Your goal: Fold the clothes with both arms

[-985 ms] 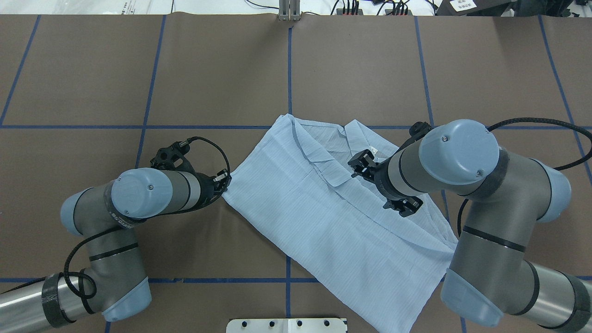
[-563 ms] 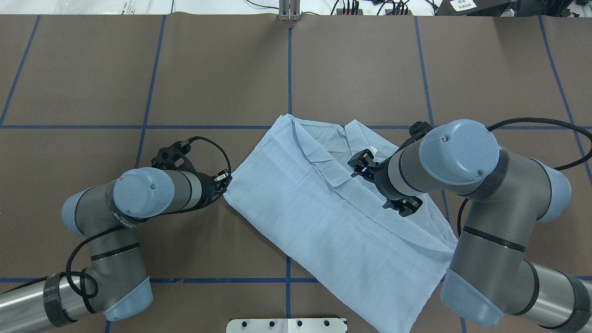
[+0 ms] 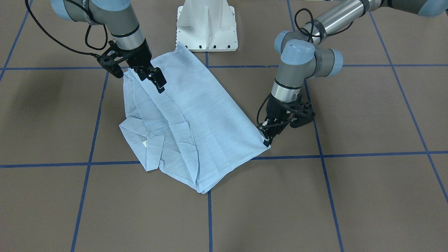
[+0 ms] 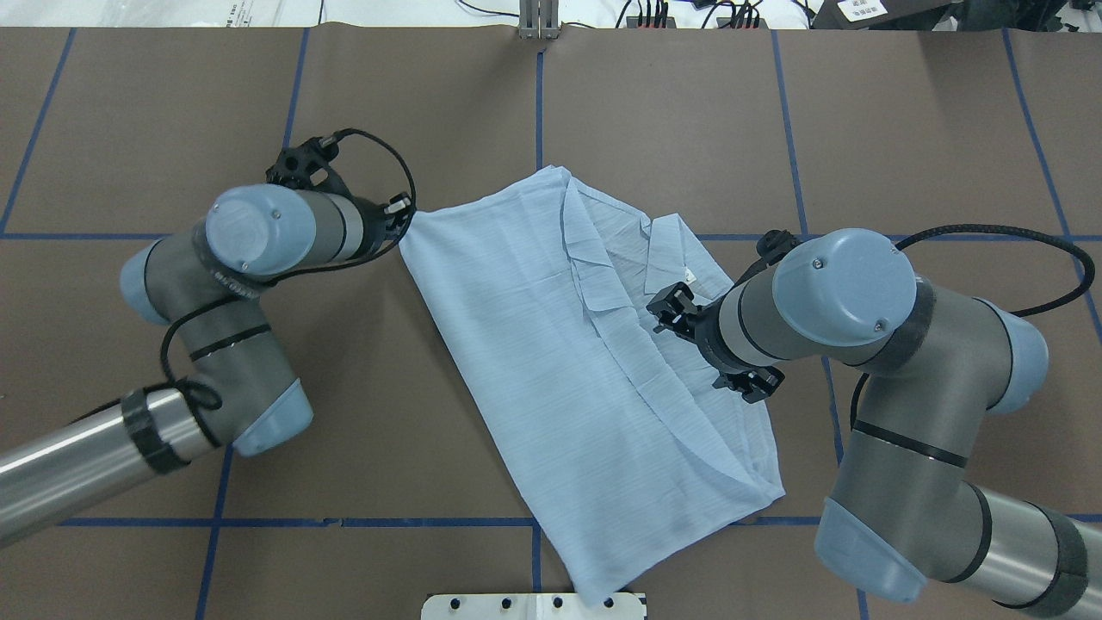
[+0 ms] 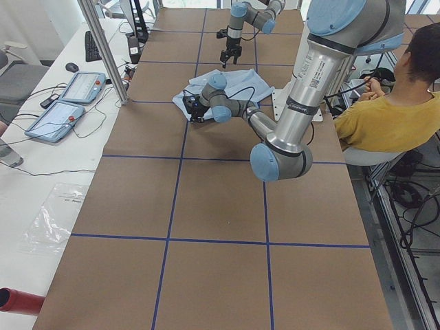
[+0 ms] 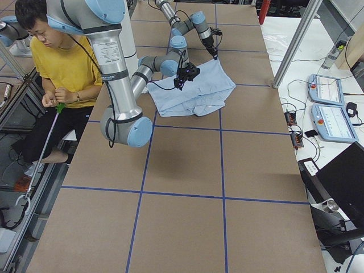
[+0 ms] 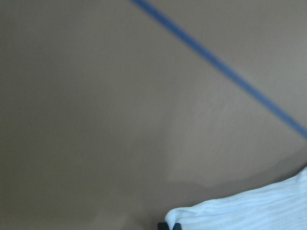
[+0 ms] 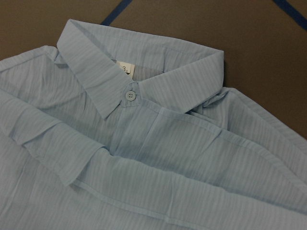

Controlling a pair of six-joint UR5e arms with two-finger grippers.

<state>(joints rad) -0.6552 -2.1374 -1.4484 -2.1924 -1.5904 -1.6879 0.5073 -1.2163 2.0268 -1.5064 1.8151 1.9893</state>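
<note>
Shirt (image 4: 551,344) lies on brown table (image 4: 413,112) gridded with blue tape lines (image 4: 540,112).

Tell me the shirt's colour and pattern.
The shirt is light blue, finely striped; clearest in the right wrist view.

table (image 7: 96,120): brown, fills most of the view, slightly blurred.
tape line (image 7: 225,72): blue, runs diagonally from top centre down to the right edge.
shirt (image 7: 249,211): pale, finely striped corner at lower right.
left gripper (image 7: 169,225): black sliver at the bottom edge, touching the shirt's corner.
</note>
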